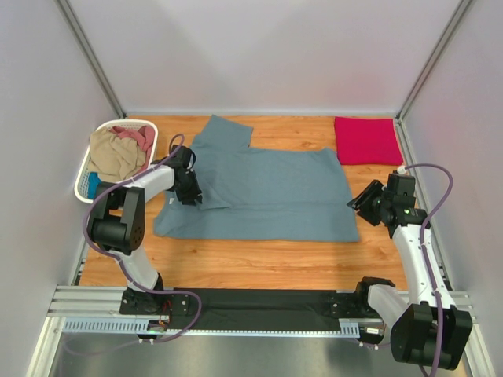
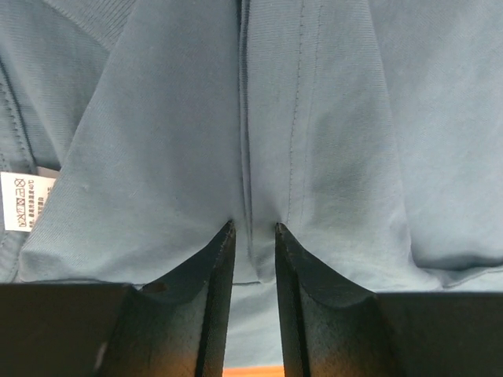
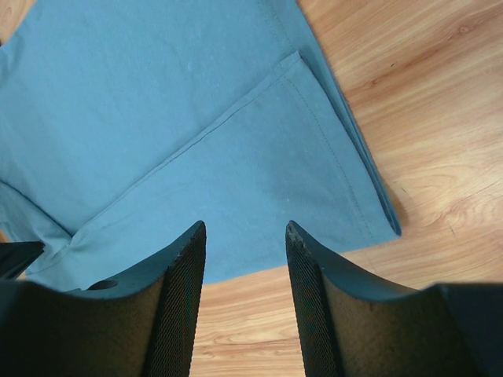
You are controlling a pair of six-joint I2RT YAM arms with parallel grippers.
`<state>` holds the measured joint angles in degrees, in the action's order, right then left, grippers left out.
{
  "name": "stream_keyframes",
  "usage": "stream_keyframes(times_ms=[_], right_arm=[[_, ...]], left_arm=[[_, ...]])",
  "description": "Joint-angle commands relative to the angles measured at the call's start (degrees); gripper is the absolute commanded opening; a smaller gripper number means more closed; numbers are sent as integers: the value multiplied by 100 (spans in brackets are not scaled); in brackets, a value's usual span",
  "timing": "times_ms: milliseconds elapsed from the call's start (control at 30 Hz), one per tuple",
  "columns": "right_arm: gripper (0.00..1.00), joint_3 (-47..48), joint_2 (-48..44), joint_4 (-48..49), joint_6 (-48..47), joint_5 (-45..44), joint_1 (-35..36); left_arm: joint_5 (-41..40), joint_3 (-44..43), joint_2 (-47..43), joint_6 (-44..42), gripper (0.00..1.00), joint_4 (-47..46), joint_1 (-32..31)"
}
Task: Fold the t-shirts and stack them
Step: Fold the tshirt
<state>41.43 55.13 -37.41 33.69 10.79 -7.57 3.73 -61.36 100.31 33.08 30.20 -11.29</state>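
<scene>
A large slate grey-blue t-shirt (image 1: 267,192) lies spread across the middle of the wooden table (image 1: 236,263), its sleeve reaching toward the back. My left gripper (image 1: 189,188) sits at the shirt's left part. In the left wrist view it (image 2: 253,228) is closing on a fold of the grey-blue fabric (image 2: 173,118), which creases outward from the tips. My right gripper (image 1: 357,203) is at the shirt's right edge. In the right wrist view it (image 3: 244,228) is open and empty, just off the hem (image 3: 157,118). A folded crimson-pink t-shirt (image 1: 367,140) lies at the back right.
A white slatted basket (image 1: 85,169) stands at the back left, holding a tan shirt (image 1: 114,155), a dusty-pink one (image 1: 137,135) and a bright-blue one (image 1: 93,184). A white care label (image 2: 20,200) shows on the grey-blue shirt. Grey walls enclose the table.
</scene>
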Motion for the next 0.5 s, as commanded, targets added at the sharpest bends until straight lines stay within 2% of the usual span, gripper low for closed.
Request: stream_keyframes(times_ms=[0, 200, 467], right_arm=[[47, 164, -99, 155, -152, -156, 28], [47, 172, -126, 137, -170, -191, 28], [47, 181, -178, 102, -196, -253, 28]], left_arm=[[-364, -139, -38, 58, 34, 136, -75], [-267, -253, 76, 6, 28, 83, -137], [-302, -622, 287, -65, 12, 241, -251]])
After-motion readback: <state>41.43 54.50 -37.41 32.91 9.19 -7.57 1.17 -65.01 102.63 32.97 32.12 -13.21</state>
